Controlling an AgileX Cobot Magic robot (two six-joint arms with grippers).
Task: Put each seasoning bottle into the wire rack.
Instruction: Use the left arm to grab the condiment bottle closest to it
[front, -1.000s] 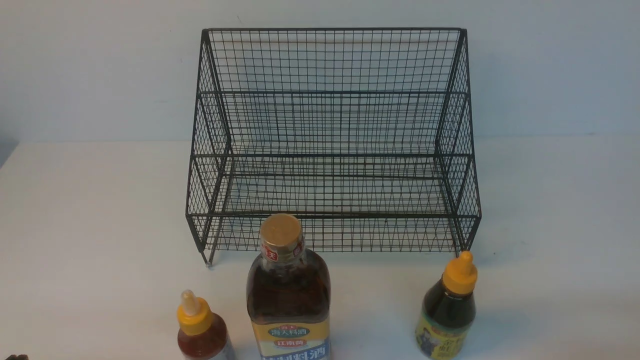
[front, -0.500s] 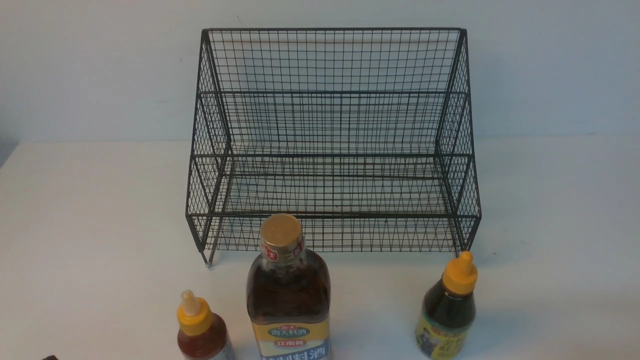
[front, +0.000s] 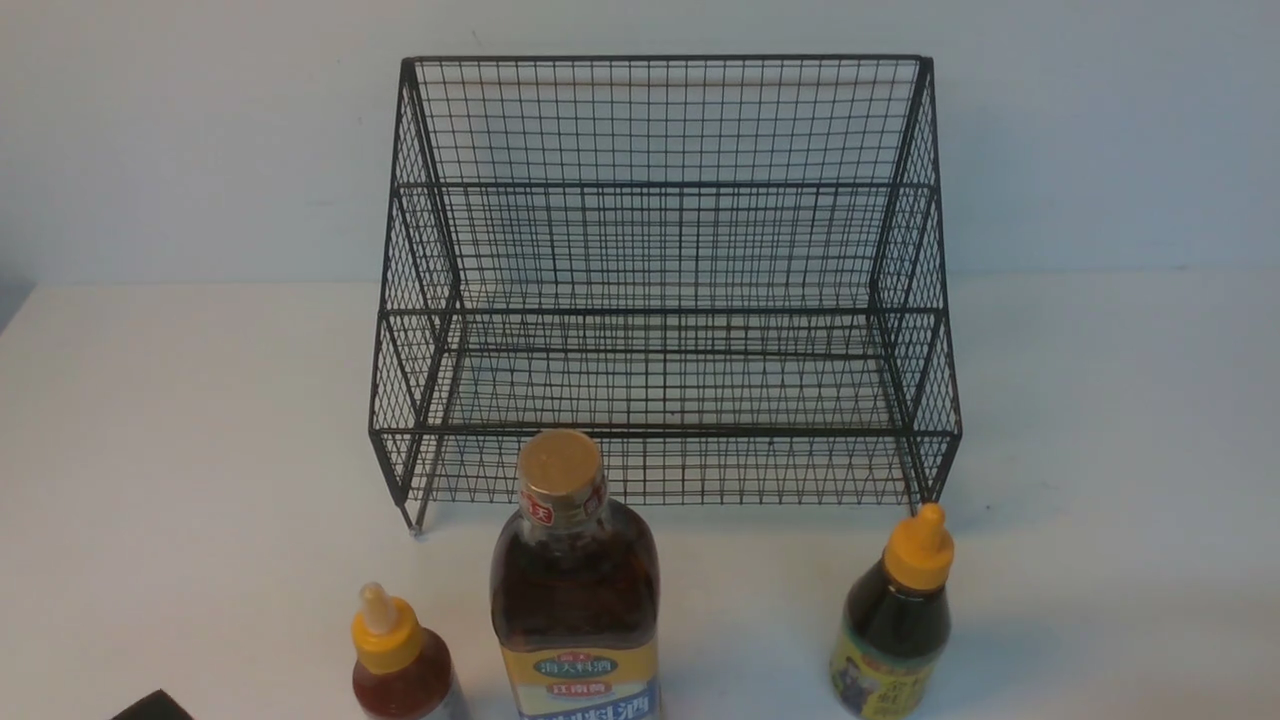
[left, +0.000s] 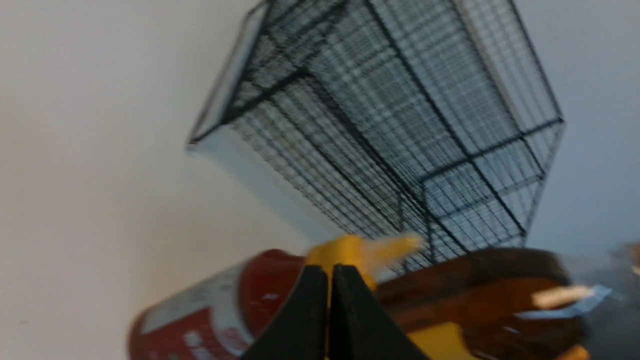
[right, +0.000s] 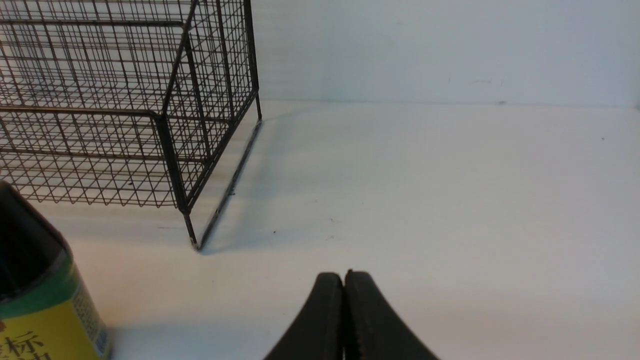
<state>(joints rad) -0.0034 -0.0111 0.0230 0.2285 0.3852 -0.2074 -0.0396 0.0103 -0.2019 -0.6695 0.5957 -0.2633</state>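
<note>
White tabletop (front: 200, 450) meeting pale wall (front: 200, 150), apparently plain, wire rack (front: 665, 370) standing there, left gripper (left: 334, 272) and right gripper (right: 345, 280) pressed together

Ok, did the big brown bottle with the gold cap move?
No, the brown bottle still stands before the wire rack, just as earlier.

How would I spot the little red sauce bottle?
Find the black wire rack, then look in front of its left end. The small red bottle stands left of the tall amber bottle, and its nozzle has a pale tip.
</note>
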